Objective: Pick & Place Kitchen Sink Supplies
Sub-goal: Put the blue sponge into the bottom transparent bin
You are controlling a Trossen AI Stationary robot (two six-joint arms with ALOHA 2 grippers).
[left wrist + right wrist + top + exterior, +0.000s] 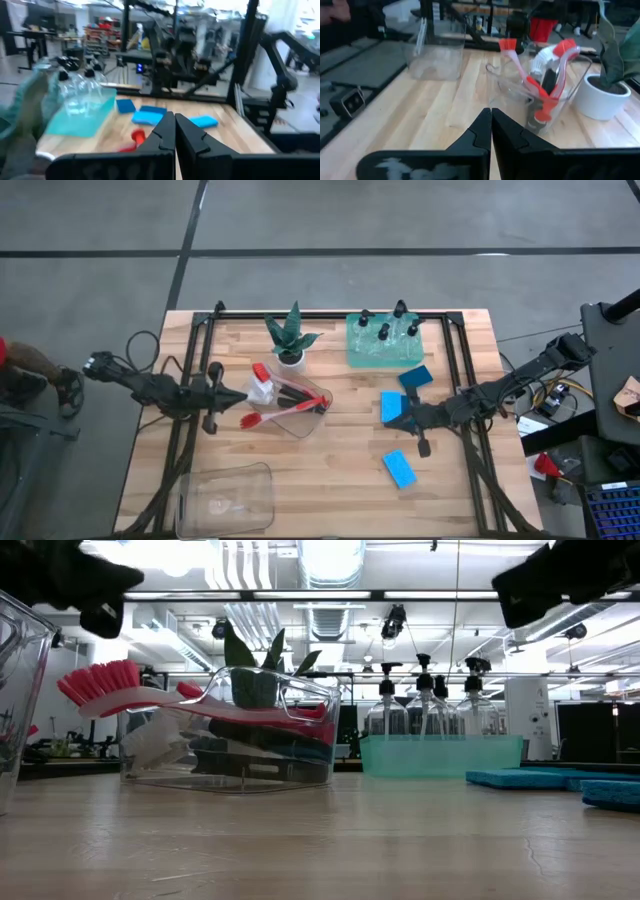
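I see my left gripper pinched together, holding nothing, just left of the clear bin that holds the red-handled brushes. An empty-looking second bin sits at the near left edge. Plant behind the brush bin. Four bottles stand in the green tray. Blue sponges lie loose on the table right of centre. My right gripper is pressed together, empty, over a sponge.

Two dark jointed arms trail black cables, each pincer slim-fingered.
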